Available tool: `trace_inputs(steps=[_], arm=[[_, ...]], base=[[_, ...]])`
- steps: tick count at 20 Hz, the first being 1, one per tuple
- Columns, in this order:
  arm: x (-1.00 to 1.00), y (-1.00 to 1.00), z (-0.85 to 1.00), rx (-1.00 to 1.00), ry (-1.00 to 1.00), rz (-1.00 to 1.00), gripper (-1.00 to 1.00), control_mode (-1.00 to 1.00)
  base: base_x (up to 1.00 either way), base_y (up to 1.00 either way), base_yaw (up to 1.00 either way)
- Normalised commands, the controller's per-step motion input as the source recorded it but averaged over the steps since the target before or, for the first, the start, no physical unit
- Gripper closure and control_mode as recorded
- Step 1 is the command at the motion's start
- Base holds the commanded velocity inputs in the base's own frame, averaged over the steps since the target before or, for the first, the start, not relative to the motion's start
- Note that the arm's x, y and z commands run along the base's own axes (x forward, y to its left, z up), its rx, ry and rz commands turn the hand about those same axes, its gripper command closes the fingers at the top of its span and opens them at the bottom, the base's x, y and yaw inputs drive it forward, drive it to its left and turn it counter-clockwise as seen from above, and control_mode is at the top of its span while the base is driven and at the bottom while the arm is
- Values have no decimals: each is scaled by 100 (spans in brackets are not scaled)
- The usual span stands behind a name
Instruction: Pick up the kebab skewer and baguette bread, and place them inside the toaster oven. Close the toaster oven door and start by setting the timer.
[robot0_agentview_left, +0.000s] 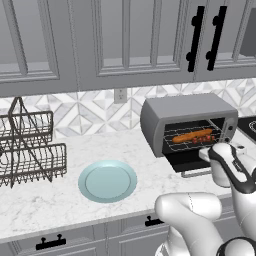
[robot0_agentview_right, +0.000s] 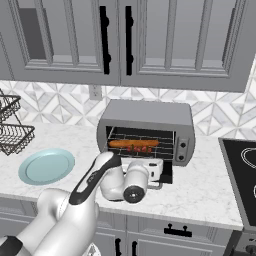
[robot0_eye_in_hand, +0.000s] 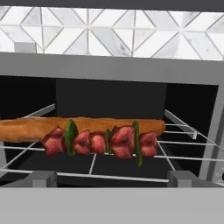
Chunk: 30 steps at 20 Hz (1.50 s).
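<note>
The toaster oven (robot0_agentview_left: 185, 107) (robot0_agentview_right: 150, 111) stands on the counter with its door (robot0_agentview_left: 192, 162) dropped open. On its wire rack lies the baguette bread (robot0_agentview_left: 192, 135) (robot0_agentview_right: 132, 143) (robot0_eye_in_hand: 35, 127). The kebab skewer (robot0_agentview_left: 205, 139) (robot0_agentview_right: 137, 148) (robot0_eye_in_hand: 100, 142) rests just in front of it, touching it. My gripper (robot0_agentview_left: 212, 151) (robot0_agentview_right: 152, 167) hovers over the lowered door, right in front of the oven mouth. It points in at the food, open, with nothing between its fingers. The hand hides most of the door in the right base view.
A pale blue plate (robot0_agentview_left: 107, 181) (robot0_agentview_right: 46, 166) lies bare on the marble counter left of the oven. A wire dish rack (robot0_agentview_left: 30, 150) (robot0_agentview_right: 12, 132) stands at far left. The oven's knobs (robot0_agentview_right: 182, 147) are on its right panel. A black stovetop (robot0_agentview_right: 242, 170) is at right.
</note>
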Motion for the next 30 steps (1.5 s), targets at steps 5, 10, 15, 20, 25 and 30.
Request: trace_inputs(steps=[5,10,15,20,25,30], arm=[[8,1,-1,0,0,-2,-100,-100],[0,7,-3,0,4,0,-100,-100],[2,6,-1,0,4,0,-100,-100],[8,6,0,0,3,0,-100,-100],[12,10,-4,0,3,0,-100,-100],[11,9,-7,0,2,0,-100,-100]], base=[[0,0,0],[0,0,0],[0,0,0],[0,0,0],[0,0,0],[0,0,0]])
